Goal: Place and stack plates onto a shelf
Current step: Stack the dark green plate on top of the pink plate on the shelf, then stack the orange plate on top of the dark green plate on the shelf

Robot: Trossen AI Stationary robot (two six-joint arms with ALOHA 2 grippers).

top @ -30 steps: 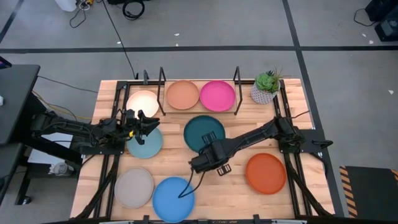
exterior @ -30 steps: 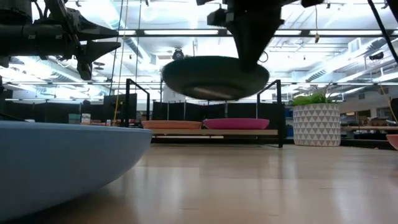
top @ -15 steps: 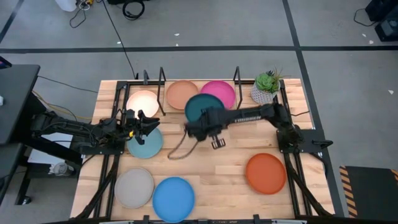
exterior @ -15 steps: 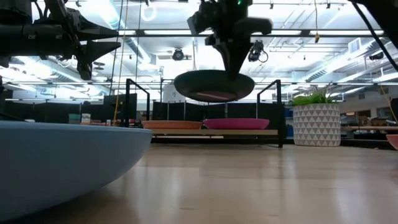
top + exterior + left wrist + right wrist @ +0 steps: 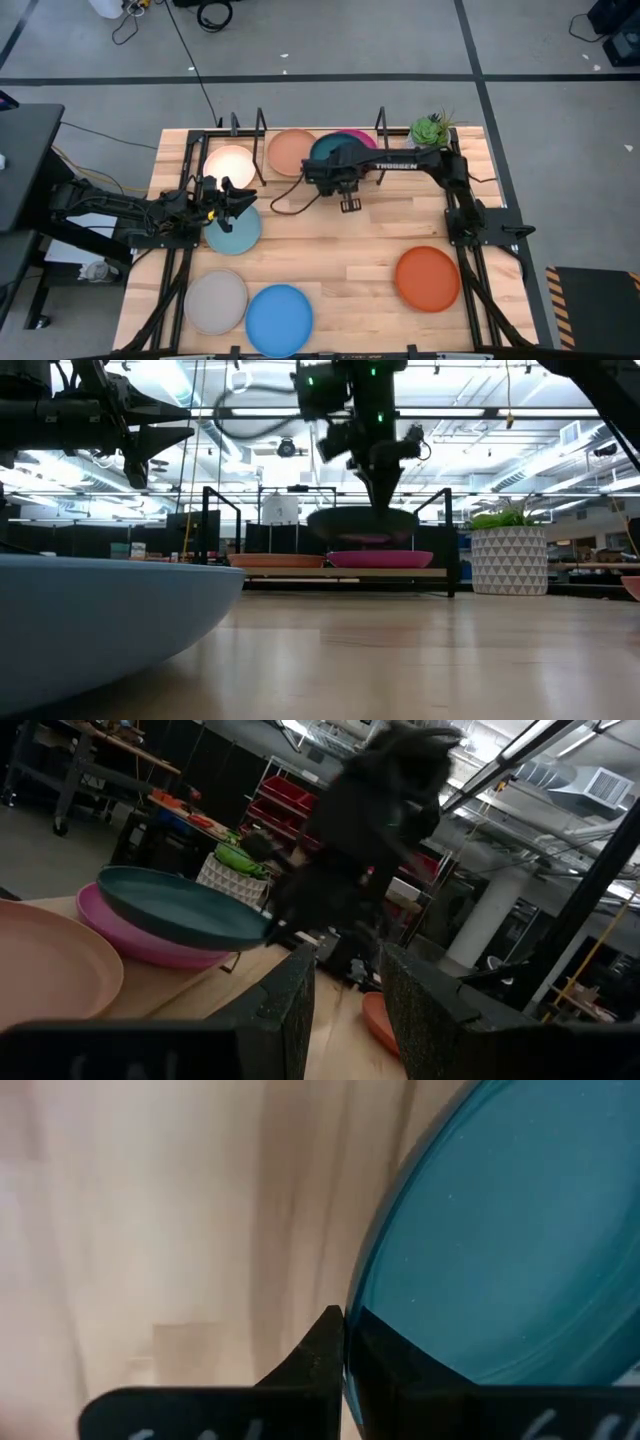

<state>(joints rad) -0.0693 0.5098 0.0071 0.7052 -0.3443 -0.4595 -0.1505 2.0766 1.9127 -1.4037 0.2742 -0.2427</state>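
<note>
My right gripper (image 5: pixel 337 180) is shut on the teal plate (image 5: pixel 337 153), which hovers over the magenta plate (image 5: pixel 366 140) on the shelf (image 5: pixel 340 572). In the low view the teal plate (image 5: pixel 362 520) sits level, a little above the magenta plate (image 5: pixel 380 558). The peach plate (image 5: pixel 291 152) also lies on the shelf, and the cream plate on the table left of it. My left gripper (image 5: pixel 241 197) waits open above the pale blue plate (image 5: pixel 233 230). On the table lie the grey-beige plate (image 5: pixel 215 302), the bright blue plate (image 5: pixel 279 318) and the orange plate (image 5: pixel 428 278). My right gripper pinches the teal plate's rim (image 5: pixel 352 1330) on the side toward the table's near edge, between its two fingers (image 5: pixel 318 1348), which come from above pointing down. The plate is lifted clear and held roughly level over the magenta plate.
A potted plant (image 5: pixel 430 135) stands right of the shelf at the table's far right corner. Black upright rods (image 5: pixel 381 120) frame the shelf. Bare wood lies in the table's middle (image 5: pixel 340 250). A cable (image 5: pixel 285 205) hangs from the right arm.
My right gripper has carried the teal plate from above the table's middle toward the far edge, at about the same height, until over the magenta plate on the shelf. The plate has stayed level in the hold.
</note>
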